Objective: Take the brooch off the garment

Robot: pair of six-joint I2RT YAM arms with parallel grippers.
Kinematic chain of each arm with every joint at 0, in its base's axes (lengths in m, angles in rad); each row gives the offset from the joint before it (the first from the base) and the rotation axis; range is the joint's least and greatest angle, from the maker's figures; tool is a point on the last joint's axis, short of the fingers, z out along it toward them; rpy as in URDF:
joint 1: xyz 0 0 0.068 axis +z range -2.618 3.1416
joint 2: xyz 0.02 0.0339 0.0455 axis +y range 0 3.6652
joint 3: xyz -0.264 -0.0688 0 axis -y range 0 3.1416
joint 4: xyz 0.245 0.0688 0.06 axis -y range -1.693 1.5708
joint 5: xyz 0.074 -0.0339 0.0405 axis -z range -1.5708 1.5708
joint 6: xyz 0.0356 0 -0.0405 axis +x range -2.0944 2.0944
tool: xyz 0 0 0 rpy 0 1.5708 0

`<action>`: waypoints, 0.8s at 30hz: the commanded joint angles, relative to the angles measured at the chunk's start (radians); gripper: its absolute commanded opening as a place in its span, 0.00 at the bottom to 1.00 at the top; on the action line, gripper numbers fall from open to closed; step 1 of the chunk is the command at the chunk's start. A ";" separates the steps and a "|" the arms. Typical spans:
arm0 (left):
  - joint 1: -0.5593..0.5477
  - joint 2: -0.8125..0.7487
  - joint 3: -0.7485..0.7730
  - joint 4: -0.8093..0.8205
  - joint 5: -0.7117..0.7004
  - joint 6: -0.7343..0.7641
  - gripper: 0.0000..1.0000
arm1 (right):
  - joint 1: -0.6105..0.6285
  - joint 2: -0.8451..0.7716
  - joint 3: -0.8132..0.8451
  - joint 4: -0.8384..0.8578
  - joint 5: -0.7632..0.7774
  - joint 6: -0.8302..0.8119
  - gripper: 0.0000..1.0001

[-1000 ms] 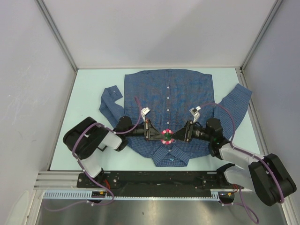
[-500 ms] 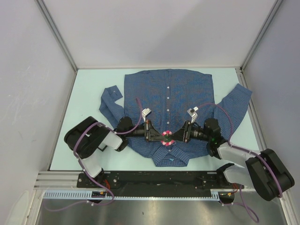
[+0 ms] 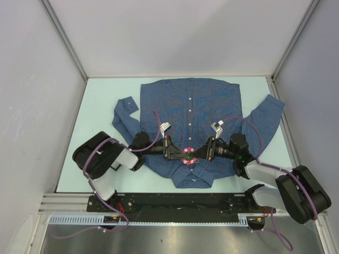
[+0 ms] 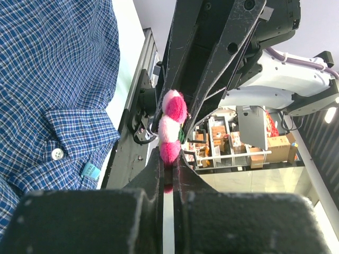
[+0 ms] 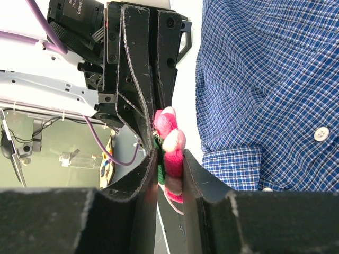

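Shirt (image 3: 190, 106) lies spread flat on the table (image 3: 100, 106) in the top view, collar toward 6 o'clock. The brooch (image 3: 187, 154) sits over the shirt front just above the collar. The left gripper (image 3: 180, 153) reaches it from 9 o'clock and the right gripper (image 3: 195, 153) from 3 o'clock, tips meeting on it.

From the left wrist, the left jaws are drawn almost together, pinching the lowest pink petal of the brooch (image 4: 172, 124). The right gripper's dark fingers (image 4: 212, 79) flank it from 12 o'clock, and a white button (image 4: 56, 154) shows at 9 o'clock.

From the right wrist, the right jaws stand a narrow gap apart with the brooch (image 5: 170, 142) clamped between them. Whether it is pinned to the shirt cannot be told.
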 commanded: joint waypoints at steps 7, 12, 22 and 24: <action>-0.015 -0.096 0.000 0.010 -0.053 0.117 0.12 | 0.069 -0.007 0.038 0.086 0.040 0.006 0.00; -0.006 -0.173 -0.027 -0.024 -0.062 0.151 0.48 | 0.066 -0.070 0.040 0.012 0.088 -0.029 0.00; -0.003 -0.389 -0.094 -0.360 -0.153 0.326 0.59 | 0.018 -0.136 0.044 -0.083 0.091 -0.052 0.00; -0.035 -0.505 -0.065 -0.597 -0.247 0.433 0.63 | 0.009 -0.142 0.044 -0.081 0.100 -0.046 0.00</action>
